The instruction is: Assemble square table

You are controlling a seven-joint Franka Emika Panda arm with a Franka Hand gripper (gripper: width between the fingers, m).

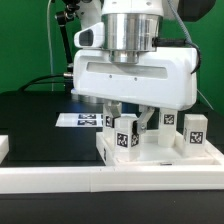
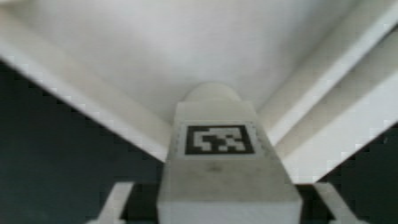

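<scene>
- Rail (image 1: 60, 180): long and white, it runs across the near edge of the black tabletop (image 1: 35, 120).
- Slab (image 1: 215, 155): white and square, it lies flat just behind the rail, toward the exterior view's right.
- Legs: several white tagged blocks stand upright on the slab, long axes vertical. One (image 1: 195, 130) stands at the exterior view's right.
- Pincer (image 1: 128, 128): pointing straight down over the slab, its fingers are clamped on a leg (image 1: 126, 135), one on each side.
- Held leg, wrist view (image 2: 221, 150): its long axis runs along the pincer's approach line, and a tagged face is turned to the camera.
- Marker board (image 1: 82, 120): it lies flat on the tabletop beyond the slab.
</scene>
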